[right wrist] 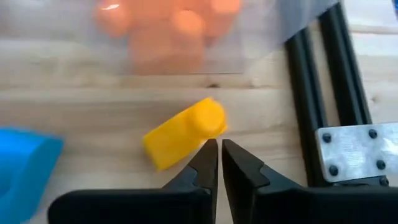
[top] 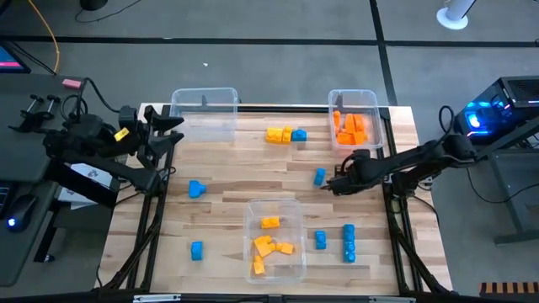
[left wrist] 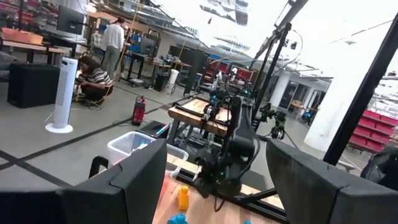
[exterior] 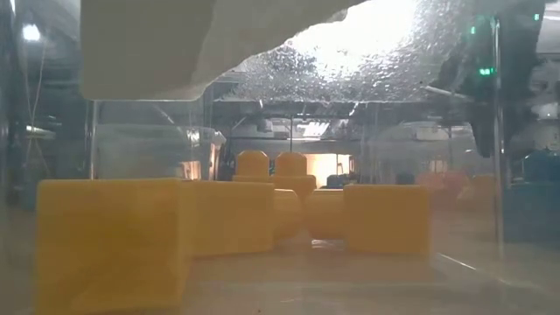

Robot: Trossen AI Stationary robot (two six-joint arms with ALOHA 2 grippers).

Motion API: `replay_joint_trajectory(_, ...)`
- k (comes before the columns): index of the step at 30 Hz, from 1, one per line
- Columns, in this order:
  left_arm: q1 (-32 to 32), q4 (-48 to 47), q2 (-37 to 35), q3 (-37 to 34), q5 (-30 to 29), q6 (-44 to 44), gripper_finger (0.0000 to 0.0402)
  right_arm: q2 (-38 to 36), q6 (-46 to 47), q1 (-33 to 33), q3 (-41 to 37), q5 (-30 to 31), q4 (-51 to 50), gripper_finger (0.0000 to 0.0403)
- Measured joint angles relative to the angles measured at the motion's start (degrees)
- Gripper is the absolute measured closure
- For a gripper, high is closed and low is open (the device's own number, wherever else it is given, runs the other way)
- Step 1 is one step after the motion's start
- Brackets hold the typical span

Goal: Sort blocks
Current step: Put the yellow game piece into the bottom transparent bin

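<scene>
Sorting is judged about half done: orange blocks (top: 351, 128) are gathered in the far right bin (top: 374, 99), yellow ones in the near bin (top: 295, 206), while blue blocks (top: 348, 241) lie scattered on the table (top: 227, 181). The right gripper (right wrist: 219, 155), fingers together on nothing, sits beside a loose yellow block (right wrist: 183, 133); the left gripper (top: 174, 130) waits with fingers apart at the far left.

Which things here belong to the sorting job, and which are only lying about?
Job:
- loose blue blocks
- yellow block just beyond the shut right claw
- yellow blocks, orange blocks, each in a clear bin

Lying about:
- pink object on the dark desk
</scene>
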Motion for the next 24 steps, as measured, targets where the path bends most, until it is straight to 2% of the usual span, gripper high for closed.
replay_joint_trajectory(6, 0.0, 1.38, 0.17, 0.0, -1.41, -1.52, 0.014, 0.0, 0.54, -1.27, -5.08, 0.94, 6.3, 0.0399)
replay_joint_trajectory(16, 0.0, 1.76, 0.52, 0.0, -1.76, -5.98, 0.014, -0.03, -0.03, -1.6, -5.39, 5.71, 5.31, 0.0402)
replay_joint_trajectory(24, 0.0, 1.8, 1.93, 0.0, -3.21, -6.14, 0.014, -0.04, -3.07, -4.62, -8.66, 5.16, 12.32, 0.0402)
